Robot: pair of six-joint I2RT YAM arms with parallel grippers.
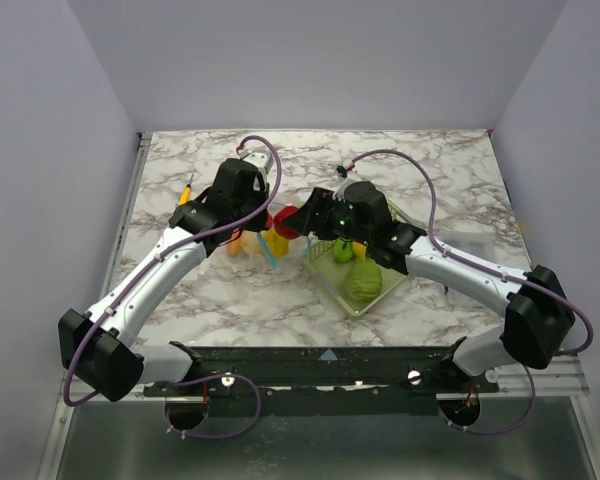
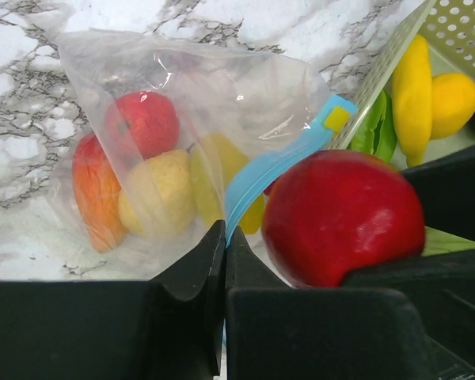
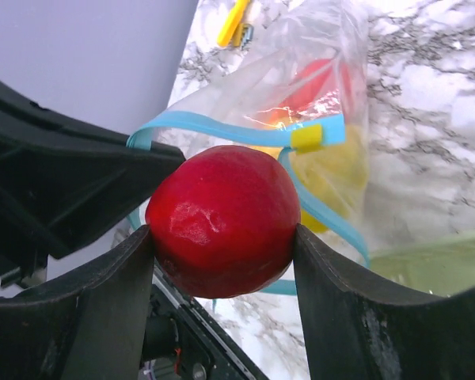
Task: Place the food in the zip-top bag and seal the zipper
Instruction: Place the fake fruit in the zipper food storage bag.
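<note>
While the right gripper (image 3: pixel 222 265) stood spread to the width of its load, its two dark fingers were clamped on opposite sides of a round red toy fruit (image 3: pixel 226 218) with a smooth, glossy, faintly dimpled skin. The left gripper (image 2: pixel 226 241) was pinched fully closed on the mouth edge of the zip-top bag (image 2: pixel 222 87). The zipper (image 2: pixel 277 170) ran out from between its fingertips toward 2 o'clock. That zipper was a narrow light-blue strip carrying a small yellow slider tab (image 2: pixel 338 119). In the right wrist view it parted into an open loop just behind the held fruit.

The bag was thin, clear, crinkled film lying on the grey-veined marble counter (image 2: pixel 24 47). Through it showed a bagged red fruit (image 2: pixel 146 123), an orange piece (image 2: pixel 95 190) at its 7 o'clock, a pale yellow pear shape (image 2: pixel 158 194) and a second yellow piece (image 2: pixel 218 170).

From above, the bag lay near the counter's centre between the two grippers. At its 4 o'clock stood the yellow-green mesh basket (image 1: pixel 332 282), holding a ribbed green vegetable (image 1: pixel 362 282).
</note>
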